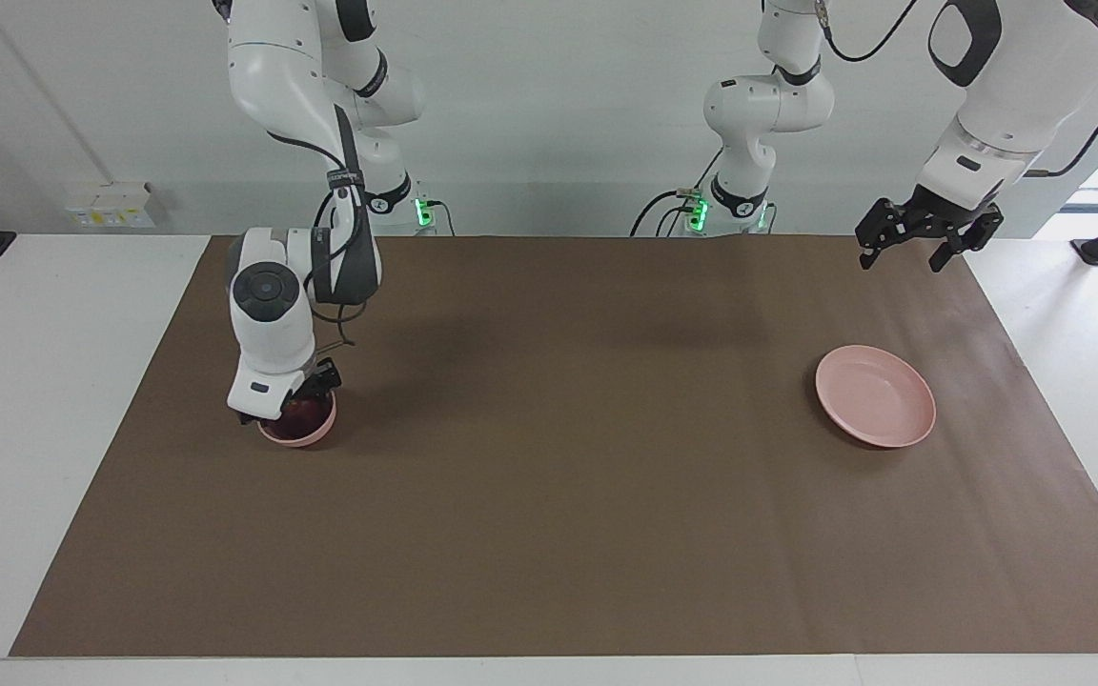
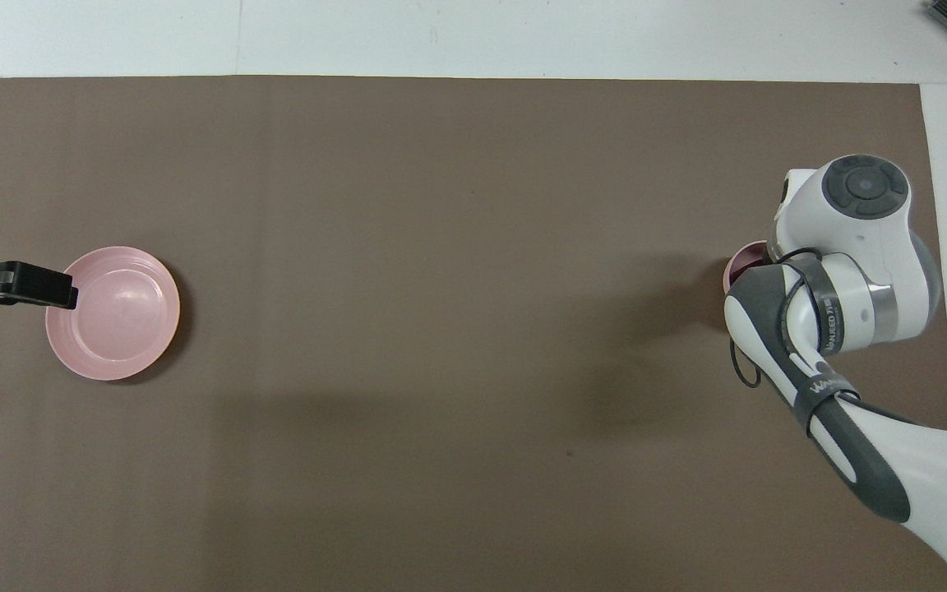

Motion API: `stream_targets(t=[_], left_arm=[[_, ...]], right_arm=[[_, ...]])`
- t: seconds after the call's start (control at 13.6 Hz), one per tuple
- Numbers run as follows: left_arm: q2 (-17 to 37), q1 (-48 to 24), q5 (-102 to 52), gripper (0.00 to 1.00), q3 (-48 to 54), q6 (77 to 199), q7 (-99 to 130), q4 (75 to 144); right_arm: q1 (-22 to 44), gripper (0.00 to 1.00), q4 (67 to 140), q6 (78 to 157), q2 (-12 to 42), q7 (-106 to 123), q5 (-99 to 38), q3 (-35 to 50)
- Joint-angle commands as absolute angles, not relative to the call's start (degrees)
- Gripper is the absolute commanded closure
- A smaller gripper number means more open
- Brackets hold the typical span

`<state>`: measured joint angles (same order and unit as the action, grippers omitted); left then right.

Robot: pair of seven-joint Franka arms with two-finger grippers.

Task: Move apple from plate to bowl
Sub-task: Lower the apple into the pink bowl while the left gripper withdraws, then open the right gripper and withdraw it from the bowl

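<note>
The dark red apple [image 1: 300, 417] lies inside the small pink bowl [image 1: 316, 435] at the right arm's end of the brown mat. My right gripper [image 1: 299, 400] hangs just above the apple, fingers apart and no longer gripping it; its wrist hides most of the bowl [image 2: 734, 267] from overhead. The wide pink plate [image 1: 876, 396] sits bare at the left arm's end. My left gripper [image 1: 913, 248] waits open and high in the air; from overhead the left gripper [image 2: 50, 289] covers the edge of the plate [image 2: 116, 316].
A brown mat [image 1: 559, 457] covers most of the white table. Power boxes with green lights and cables [image 1: 692, 211] sit at the arm bases.
</note>
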<state>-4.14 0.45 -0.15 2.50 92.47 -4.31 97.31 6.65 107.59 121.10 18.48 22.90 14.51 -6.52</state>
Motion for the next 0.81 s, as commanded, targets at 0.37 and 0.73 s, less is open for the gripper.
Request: stream_targets(t=[0.37, 0.73], left_arm=[[-5.71, 0.70, -0.79, 0.00, 2.37, 93.08, -4.22, 99.14], [-5.71, 0.62, -0.79, 0.00, 2.37, 93.08, -4.22, 99.14]], right_arm=[[5.98, 0.00, 102.67, 110.51, 6.34, 6.71, 1.71, -6.15], [5.71, 0.00, 96.25, 96.10, 0.27, -1.41, -1.41, -6.94]])
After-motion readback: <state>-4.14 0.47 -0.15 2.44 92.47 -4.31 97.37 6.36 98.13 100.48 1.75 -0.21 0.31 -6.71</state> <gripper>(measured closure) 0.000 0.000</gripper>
